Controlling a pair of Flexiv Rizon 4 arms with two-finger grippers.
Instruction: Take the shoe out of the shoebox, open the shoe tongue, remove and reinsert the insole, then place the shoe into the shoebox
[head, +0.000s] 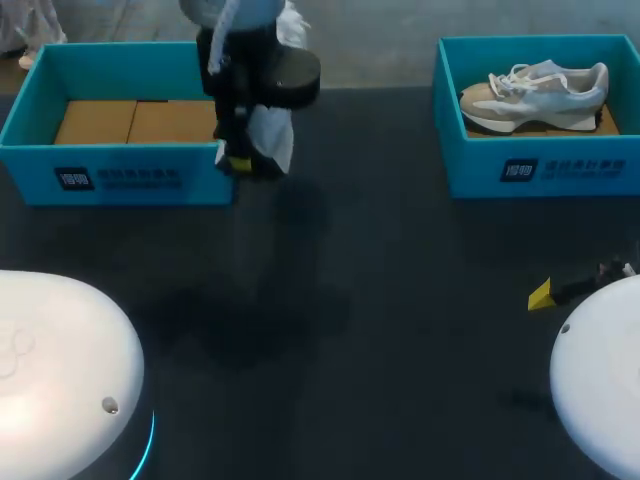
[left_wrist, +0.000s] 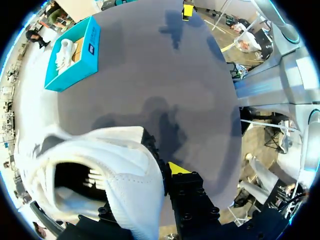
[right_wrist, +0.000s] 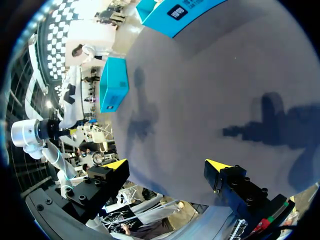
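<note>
Holds a white shoe (left_wrist: 120, 175) in the left gripper (head: 238, 160), pinched at the edge of its opening. Shows one yellow fingertip (left_wrist: 175, 168) tight against the fabric; cannot see the other, hidden behind the shoe. Hangs the shoe clear of the dark table (head: 380, 300), with its shadow on the surface below. From the head view, places it just beside the right end of the left shoebox (head: 35, 165), overlapping that box's near corner. Turns the shoe's dark open mouth toward the left wrist camera. Shows only a brown cardboard liner (head: 130, 120) inside the left shoebox. Sets the right gripper (right_wrist: 167, 167) raised at the table's right side, well apart from the held shoe, fingers spread wide with nothing but bare tabletop between them. Sees one yellow tip of it in the head view, just ahead of the right arm's white housing. Finds a second shoe (head: 535, 92) — beige and white, laces up, toe pointing left — inside the right shoebox (head: 480, 165) at the far right corner of the table, touched by neither gripper.
</note>
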